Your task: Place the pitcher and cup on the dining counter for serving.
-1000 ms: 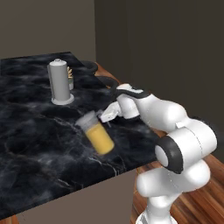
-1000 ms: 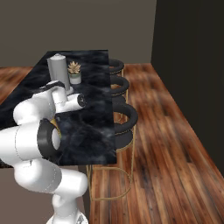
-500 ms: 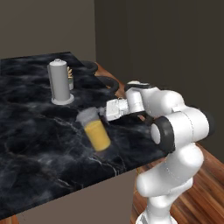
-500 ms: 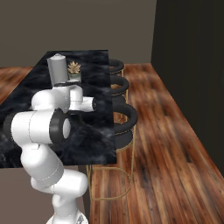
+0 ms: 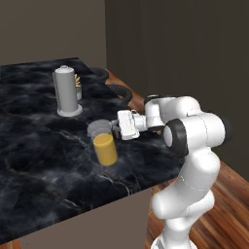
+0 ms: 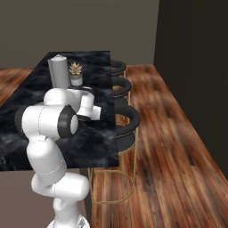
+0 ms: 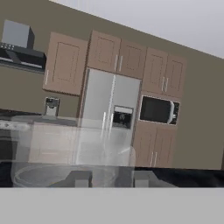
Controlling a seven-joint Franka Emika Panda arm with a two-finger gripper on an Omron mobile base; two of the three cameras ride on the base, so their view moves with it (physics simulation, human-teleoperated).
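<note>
The pitcher (image 5: 104, 145) is a clear cylinder with orange-yellow liquid and a pale grey lid. It leans slightly over the middle of the dining counter (image 5: 39, 165), a black marble slab with white veins. My gripper (image 5: 116, 128) reaches in from the right and is shut on the pitcher's top edge. In the hand view, the pitcher's clear rim (image 7: 61, 171) lies across the bottom, and the gripper (image 7: 109, 180) stands over it with both fingertips (image 7: 81, 179) against it. In the right base view my own arm hides the pitcher above the dining counter (image 6: 100, 133). The cup is out of view.
A grey knob-topped cylinder (image 5: 65, 91) on a round base stands farther back on the counter, with a small potted plant (image 6: 75, 74) beside it. Black round stools (image 6: 125, 129) line the counter's right side over a wooden floor. Across the room are a fridge (image 7: 109, 118) and cabinets.
The arm's elbow has risen and swung right. The pitcher has stayed in the grip, shifted a little left and now stands straighter.
</note>
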